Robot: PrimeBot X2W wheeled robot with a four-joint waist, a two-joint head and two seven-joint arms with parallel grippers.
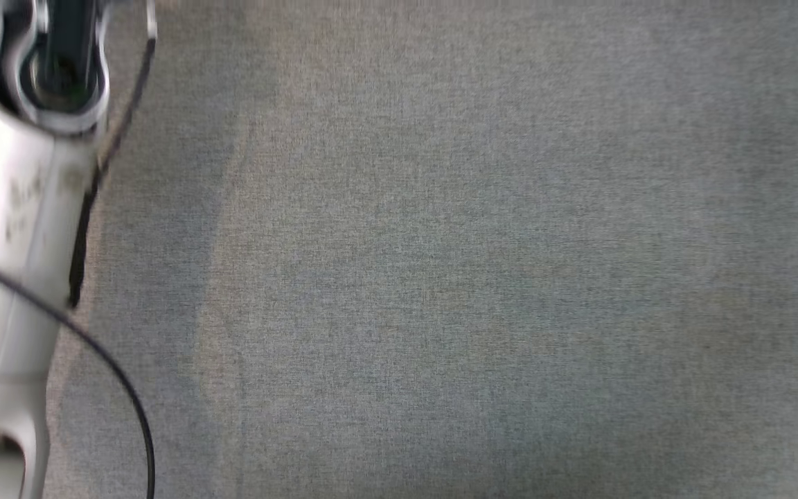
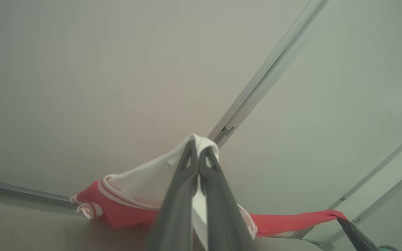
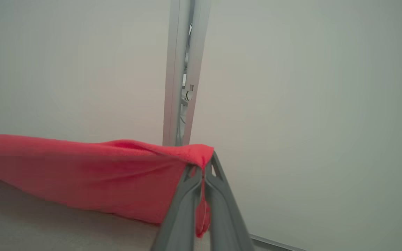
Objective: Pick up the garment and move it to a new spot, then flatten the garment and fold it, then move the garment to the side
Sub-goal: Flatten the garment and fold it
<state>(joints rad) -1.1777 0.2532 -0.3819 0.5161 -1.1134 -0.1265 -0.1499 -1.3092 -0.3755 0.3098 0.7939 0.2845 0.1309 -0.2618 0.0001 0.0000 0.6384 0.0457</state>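
The garment (image 2: 124, 205) is red with white parts and red-and-white striped trim. My left gripper (image 2: 198, 157) is shut on a white fold of it, and the cloth stretches away to the lower right, where the tip of my right gripper (image 2: 344, 223) holds its red end. In the right wrist view my right gripper (image 3: 202, 165) is shut on the red garment (image 3: 82, 174), which hangs as a taut band to the left above the grey surface. In the head view a pale left forearm (image 1: 11, 208) rises along the left edge.
Grey woven cloth covers the table (image 1: 440, 263) across the head view. Pale wall panels with aluminium frame rails (image 3: 181, 69) stand behind the work surface. A dark cable (image 1: 115, 374) loops beside the left forearm.
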